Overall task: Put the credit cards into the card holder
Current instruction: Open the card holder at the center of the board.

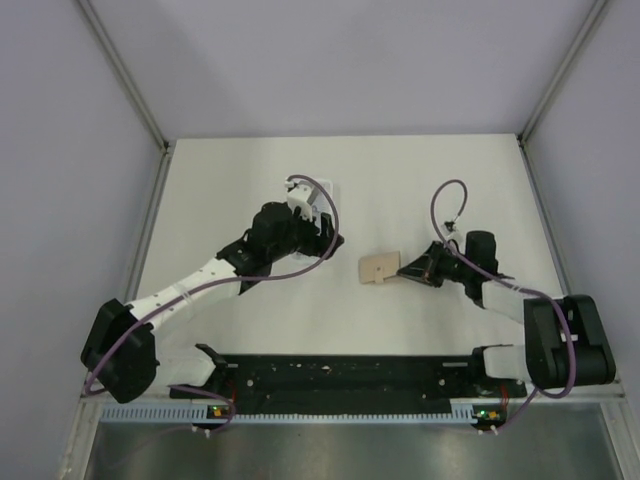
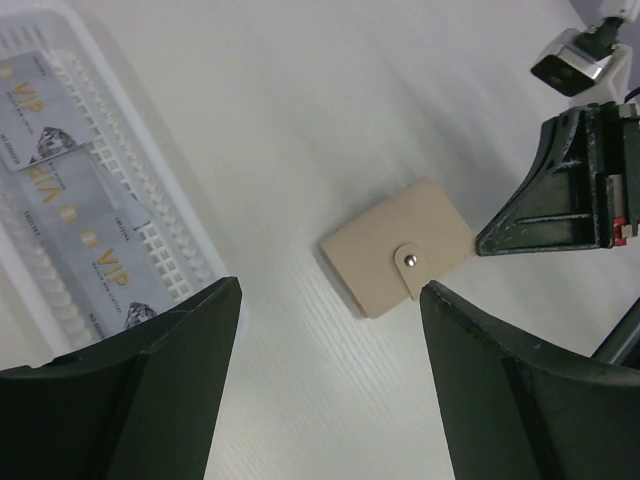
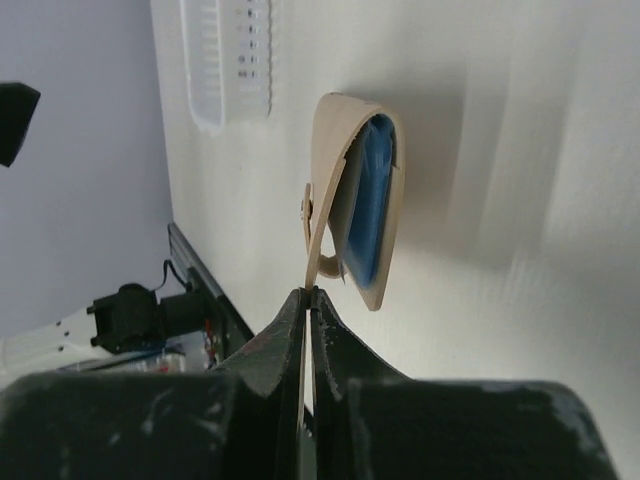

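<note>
Card holder point(image 3: 385, 190) at tips of right gripper point(image 3: 308, 295), flap point(image 3: 312, 250) pinched; left gripper point(image 2: 330, 288) spread

A clear slotted plastic tray point(image 2: 160, 245) is seen lying flat on the white table point(image 1: 430, 170), which is enclosed by pale grey walls point(image 1: 350, 60).

White table point(image 1: 430, 170): card holder point(image 1: 380, 268), clear tray point(image 2: 150, 235)

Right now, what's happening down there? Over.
Left gripper open, holding nothing. Right gripper shut on holder cover, holder partly open. Cards in tray. Nothing in the way.
</note>
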`<state>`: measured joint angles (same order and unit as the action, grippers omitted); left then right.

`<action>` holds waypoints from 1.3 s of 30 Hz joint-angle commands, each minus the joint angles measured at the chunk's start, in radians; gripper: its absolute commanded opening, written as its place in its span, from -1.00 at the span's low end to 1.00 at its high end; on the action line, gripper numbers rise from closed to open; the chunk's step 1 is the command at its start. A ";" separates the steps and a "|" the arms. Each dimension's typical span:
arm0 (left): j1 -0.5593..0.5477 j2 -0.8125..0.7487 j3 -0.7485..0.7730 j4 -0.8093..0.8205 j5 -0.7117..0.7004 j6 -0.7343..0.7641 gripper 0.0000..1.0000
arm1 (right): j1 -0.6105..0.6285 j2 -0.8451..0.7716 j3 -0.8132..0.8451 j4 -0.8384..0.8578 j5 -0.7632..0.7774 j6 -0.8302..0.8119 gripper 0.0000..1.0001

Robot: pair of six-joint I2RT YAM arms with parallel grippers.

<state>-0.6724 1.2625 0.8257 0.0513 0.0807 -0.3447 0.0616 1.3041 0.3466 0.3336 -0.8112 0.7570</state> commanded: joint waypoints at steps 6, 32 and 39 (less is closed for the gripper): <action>-0.004 -0.020 0.012 0.049 0.114 0.052 0.57 | 0.239 0.037 0.230 -0.418 -0.016 -0.231 -1.00; -0.064 0.173 0.118 -0.019 0.010 0.081 -0.56 | 0.239 -0.089 0.183 -0.444 0.546 -0.004 -0.61; -0.121 0.359 0.263 -0.139 -0.128 0.098 -1.00 | 0.242 -0.154 0.146 -0.498 0.609 -0.035 -0.96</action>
<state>-0.7719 1.5574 1.0035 -0.0319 0.0429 -0.2623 0.2989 1.1896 0.4988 -0.1848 -0.2569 0.7235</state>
